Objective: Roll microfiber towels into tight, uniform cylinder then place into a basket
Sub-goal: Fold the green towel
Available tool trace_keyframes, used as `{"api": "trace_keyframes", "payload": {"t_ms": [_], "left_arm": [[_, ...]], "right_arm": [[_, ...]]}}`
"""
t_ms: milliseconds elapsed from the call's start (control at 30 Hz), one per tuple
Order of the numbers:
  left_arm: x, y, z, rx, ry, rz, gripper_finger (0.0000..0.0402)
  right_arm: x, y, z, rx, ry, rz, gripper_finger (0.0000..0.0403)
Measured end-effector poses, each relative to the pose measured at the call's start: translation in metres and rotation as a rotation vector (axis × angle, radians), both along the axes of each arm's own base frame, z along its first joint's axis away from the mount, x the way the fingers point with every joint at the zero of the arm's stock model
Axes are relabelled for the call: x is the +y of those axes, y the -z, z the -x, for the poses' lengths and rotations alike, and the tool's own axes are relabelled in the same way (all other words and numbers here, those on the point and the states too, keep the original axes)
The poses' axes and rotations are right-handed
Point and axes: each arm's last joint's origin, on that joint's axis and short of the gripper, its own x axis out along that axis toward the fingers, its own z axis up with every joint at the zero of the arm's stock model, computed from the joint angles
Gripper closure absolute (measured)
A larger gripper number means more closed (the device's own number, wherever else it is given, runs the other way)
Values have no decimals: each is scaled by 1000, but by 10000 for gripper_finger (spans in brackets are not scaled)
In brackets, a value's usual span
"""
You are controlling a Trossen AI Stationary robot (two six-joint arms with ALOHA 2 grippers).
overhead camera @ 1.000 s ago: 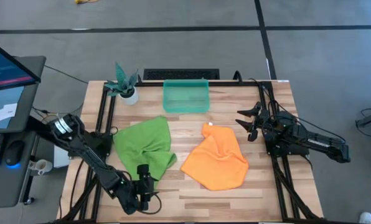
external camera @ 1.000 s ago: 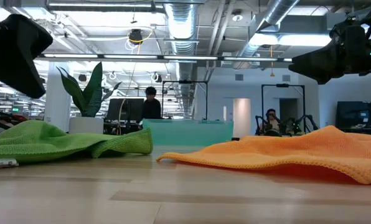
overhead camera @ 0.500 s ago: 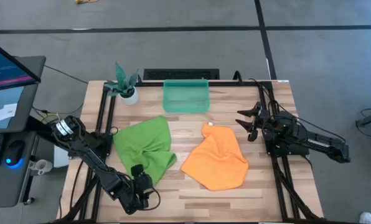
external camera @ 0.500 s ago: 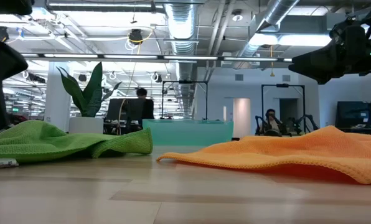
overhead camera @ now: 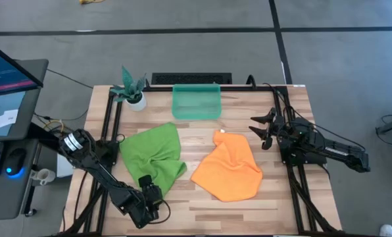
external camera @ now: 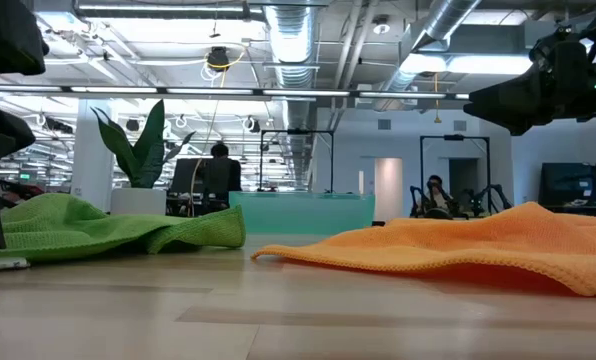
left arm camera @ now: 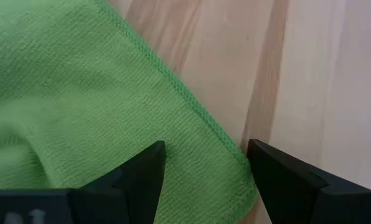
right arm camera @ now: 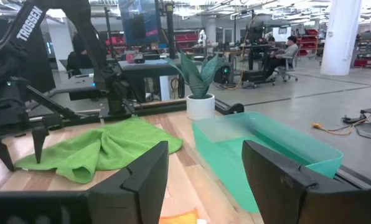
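A wooden table [overhead camera: 202,201] fills the centre of the high view, with two dark arms reaching in from its sides. The left arm bends in from the left edge down to the lower left of the frame, where the left gripper [overhead camera: 147,186] points down with its fingers spread, one either side of the bottom corner of the lime green towel [overhead camera: 153,155]; the left wrist view shows that corner lying between the two open fingers. A second ago this gripper sat slightly further right and higher off the table; it has since dropped to the towel's edge. The right arm lies along the right side, unmoved, its right gripper [overhead camera: 260,129] spread open and empty, raised just right of the orange towel [overhead camera: 230,168]. Both towels lie loosely spread and unrolled, green left of centre, orange right of centre, apart. The teal basket [overhead camera: 196,102] sits at the upper centre. A small potted plant [overhead camera: 131,87] stands at the upper left corner.
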Motion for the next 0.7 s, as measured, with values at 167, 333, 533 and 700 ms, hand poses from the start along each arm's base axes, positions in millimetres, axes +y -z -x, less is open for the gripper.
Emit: {"api": "trace_keyframes", "payload": {"t_ms": [167,333,533,700], "left_arm": [[0,0,1,8,-23,16,182],[1,1,3,35,-40,30,230],[-6,-3,2,57,45,14,338],[-21,-26,-5,80,161,-26,394]], "right_arm": [[0,0,0,0,0,0,177],[0,0,0,0,0,0,177],[0,0,0,6,1,23,177],[0,0,0,35,3,130,177]]}}
